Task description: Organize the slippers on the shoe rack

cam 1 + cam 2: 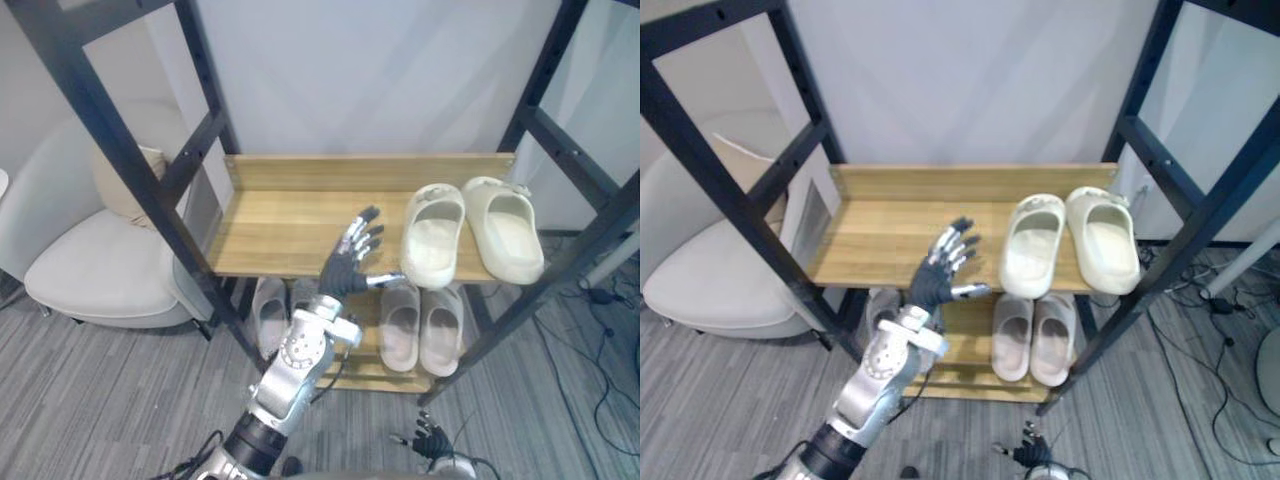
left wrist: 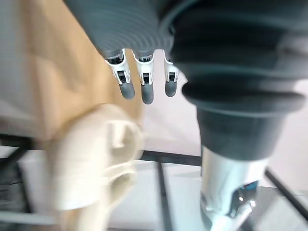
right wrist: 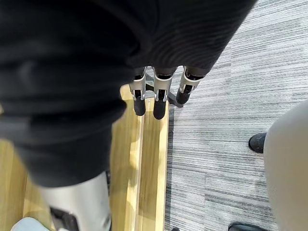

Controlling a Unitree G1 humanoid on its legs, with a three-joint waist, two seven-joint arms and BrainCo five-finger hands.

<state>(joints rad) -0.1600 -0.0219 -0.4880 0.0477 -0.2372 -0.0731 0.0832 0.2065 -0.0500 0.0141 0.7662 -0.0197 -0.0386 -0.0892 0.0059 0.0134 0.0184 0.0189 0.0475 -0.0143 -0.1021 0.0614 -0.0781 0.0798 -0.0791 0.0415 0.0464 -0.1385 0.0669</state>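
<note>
rack (image 1: pixel 280 230): frame centre | cream slippers (image 1: pixel 433 235): top shelf, right of centre, side by side | beige slippers (image 1: pixel 400 325): lower shelf, beneath them | left hand (image 1: pixel 343 268): mid-frame, fingers straight, spread, empty, thumb just beside cream pair | right hand (image 1: pixel 428 440): bottom edge, fingers straight, empty

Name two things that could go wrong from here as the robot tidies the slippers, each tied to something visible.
1. The open left hand hovers with its thumb close beside the nearer cream slipper, whose heel reaches the front edge of the upper shelf; a nudge might tip it off.
2. It would probably land on the beige pair below, disturbing that row too.
</note>
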